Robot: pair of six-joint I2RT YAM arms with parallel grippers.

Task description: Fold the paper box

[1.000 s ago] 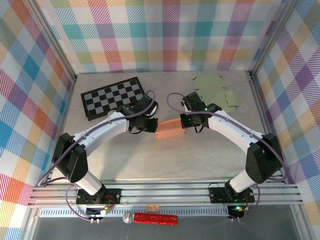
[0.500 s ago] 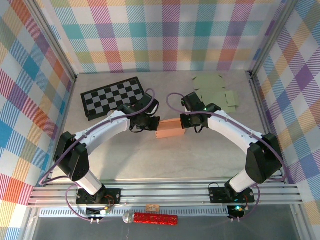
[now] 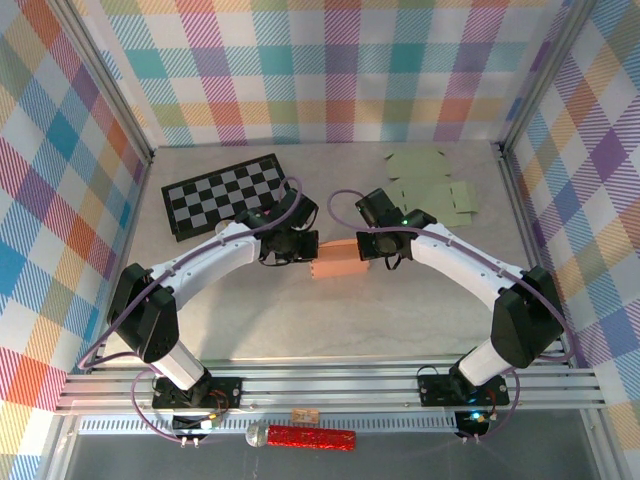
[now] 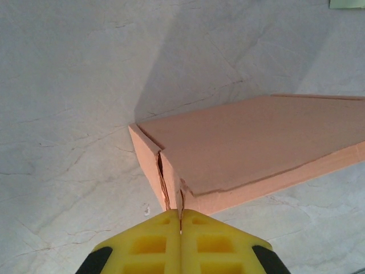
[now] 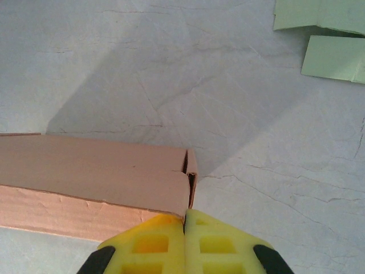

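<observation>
A long salmon-orange paper box lies flat mid-counter on the pale marbled counter, between the arms. The left fingers are pressed together, tips at the box's left end (its flap seams gape slightly). The right fingers, also pressed together, touch the opposite end. Pale green flat paper sheets lie well apart.
</observation>
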